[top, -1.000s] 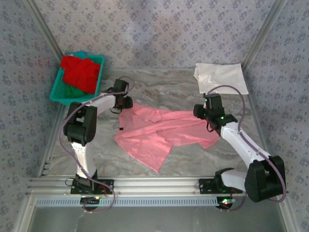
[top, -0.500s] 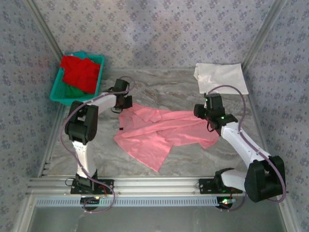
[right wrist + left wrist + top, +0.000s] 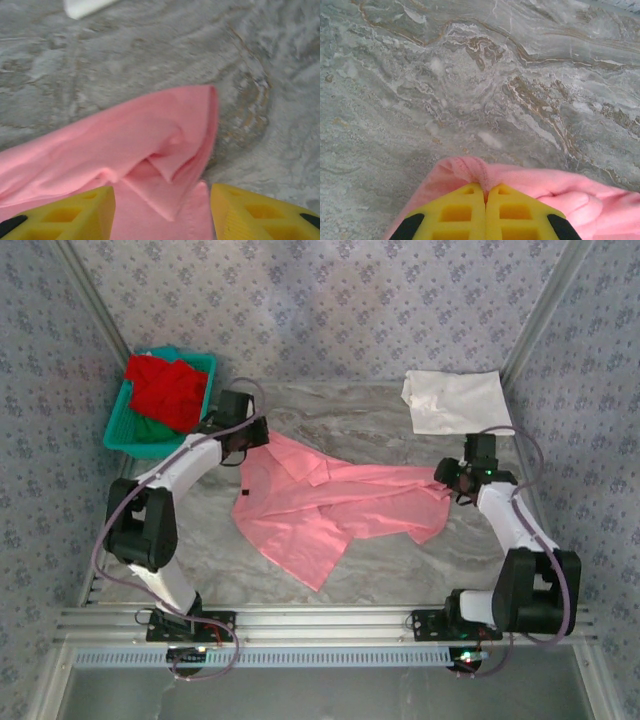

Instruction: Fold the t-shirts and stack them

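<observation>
- Here, the left pincer is clenched on a hem of the pink shirt, and its fingers hide the pinched edge.
- The right pincer is released, with a finger on either side of the shirt's folded right corner. Contact is hard to make out.
- The shirt lies rumpled mid-bench, its near corner close to the front edge.
- A white shirt lies at the far right, with bare bench between the two shirts.

One pink t-shirt, one white t-shirt, one red bundle, one green bundle, one teal basket
</observation>
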